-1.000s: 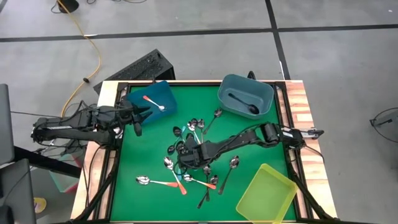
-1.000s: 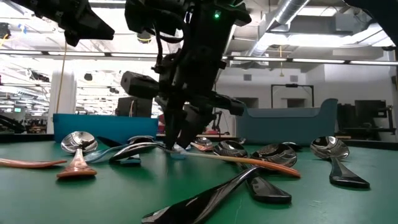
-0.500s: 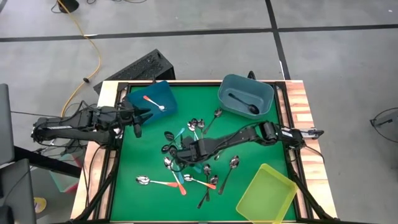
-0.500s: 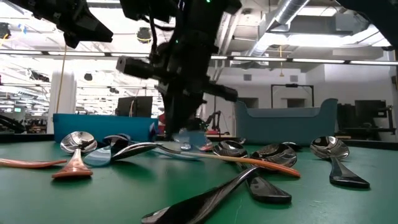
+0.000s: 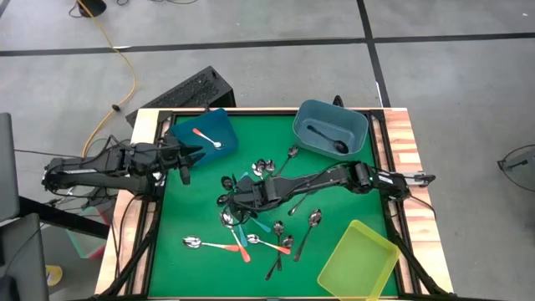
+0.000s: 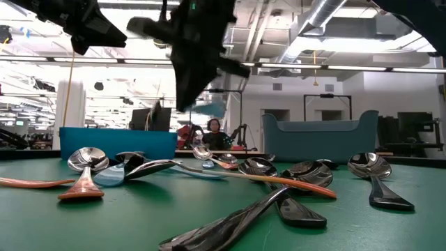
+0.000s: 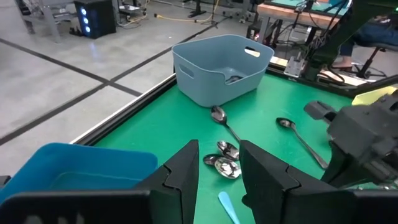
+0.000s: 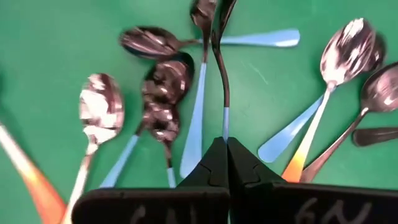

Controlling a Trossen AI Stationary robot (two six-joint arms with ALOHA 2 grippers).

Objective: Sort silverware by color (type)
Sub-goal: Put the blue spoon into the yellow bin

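Beside the bright blue bin [image 5: 205, 132], the left gripper [image 5: 185, 156] hovers with fingers apart, holding nothing. Right of that bin, over the scattered silverware [image 5: 251, 219], the right gripper [image 5: 227, 201] is clamped on a blue-handled spoon [image 8: 224, 74], lifted off the green mat [image 5: 334, 180].

Count of bins, spoons and arms on the green table

Three bins: one bright blue bin [image 5: 205, 131] far left, one grey-blue bin [image 5: 330, 130] far right, one yellow-green bin [image 5: 358, 261] near right. One orange-handled spoon [image 5: 206, 137] lies in the bright blue bin; one dark spoon [image 5: 328, 140] lies in the grey-blue bin. Loose spoons on the mat: three more orange-handled ones [image 5: 219, 246] near the front, at least four light-blue-handled ones [image 8: 194, 118] in the right wrist view, several dark ones; the pile overlaps, so the full total cannot be counted. Two arms, two grippers: left gripper [image 5: 185, 159], right gripper [image 5: 224, 201].
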